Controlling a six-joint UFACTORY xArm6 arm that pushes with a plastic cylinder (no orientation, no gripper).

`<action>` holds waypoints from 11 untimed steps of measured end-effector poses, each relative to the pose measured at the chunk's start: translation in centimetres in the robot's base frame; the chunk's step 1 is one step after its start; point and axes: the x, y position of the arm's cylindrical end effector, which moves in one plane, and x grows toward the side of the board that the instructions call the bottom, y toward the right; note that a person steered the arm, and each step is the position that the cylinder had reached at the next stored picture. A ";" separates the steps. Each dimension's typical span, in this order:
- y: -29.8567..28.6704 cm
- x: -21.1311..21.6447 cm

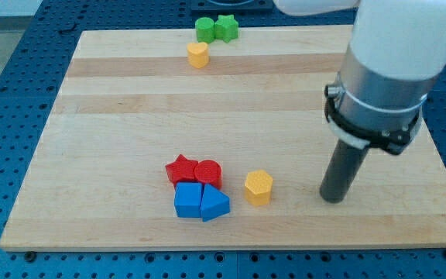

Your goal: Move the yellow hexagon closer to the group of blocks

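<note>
The yellow hexagon (259,187) lies on the wooden board (130,116) near the view's bottom, a small gap to the right of a tight group: a red star (180,170), a red cylinder (208,173), a blue cube (188,200) and a blue wedge-shaped block (214,204). My tip (332,198) rests on the board to the right of the yellow hexagon, well apart from it and level with it. The white arm rises above it at the view's upper right.
At the view's top, a green cylinder (204,30) and a green star (225,28) stand together at the board's far edge. A second yellow block (198,55) sits just below them. A blue perforated table surrounds the board.
</note>
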 end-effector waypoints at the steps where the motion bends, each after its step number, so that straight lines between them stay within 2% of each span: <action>1: -1.1 0.4; 2: 1.0 -0.1; 3: 3.1 -2.3; 4: 2.4 -3.1; 6: -3.9 -1.8; 9: -9.0 -1.8; 11: -7.7 -3.1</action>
